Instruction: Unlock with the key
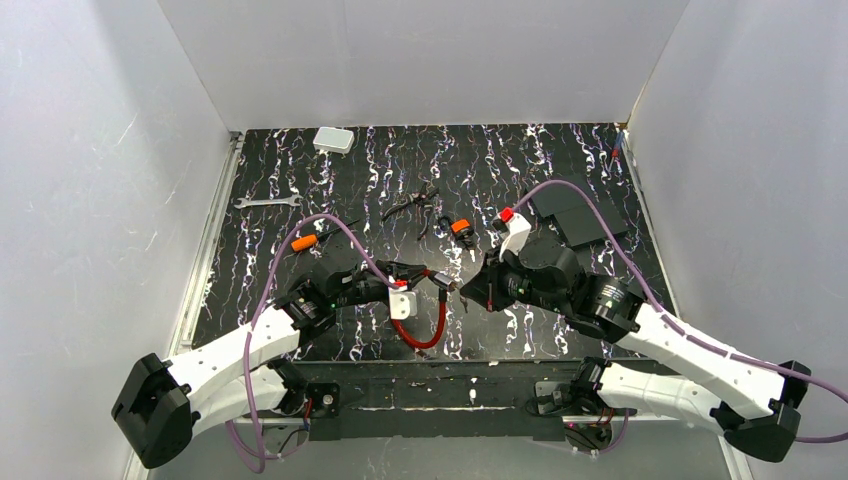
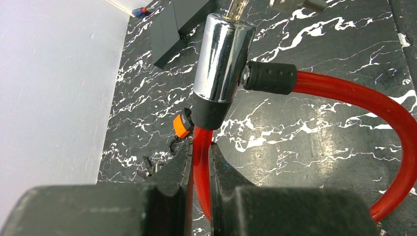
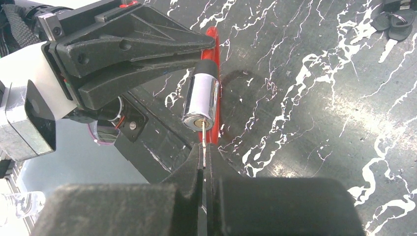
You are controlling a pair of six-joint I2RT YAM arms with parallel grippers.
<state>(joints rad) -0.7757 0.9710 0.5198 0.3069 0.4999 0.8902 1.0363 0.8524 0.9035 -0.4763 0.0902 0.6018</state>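
My right gripper [image 3: 204, 160], black fingers pressed together, pinches the thin metal blade of the tiny dark key [image 3: 203, 142], seen edge-on. The blade's tip meets the keyhole in the end face of the polished chrome lock cylinder [image 3: 201, 101]. Just beyond, my left gripper [image 2: 200, 153] clamps the glossy red plastic-coated cable [image 2: 354, 93] right below the cylinder's black collar. The cable loops over the black, white-veined tabletop [image 3: 319, 98]. Farther back lies a stubby black-and-orange piece [image 2: 182, 124].

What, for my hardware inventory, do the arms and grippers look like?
The left arm and right arm have white shells with black joints; a purple cable loops along each. The left gripper and right gripper are black, with tapered jaws.
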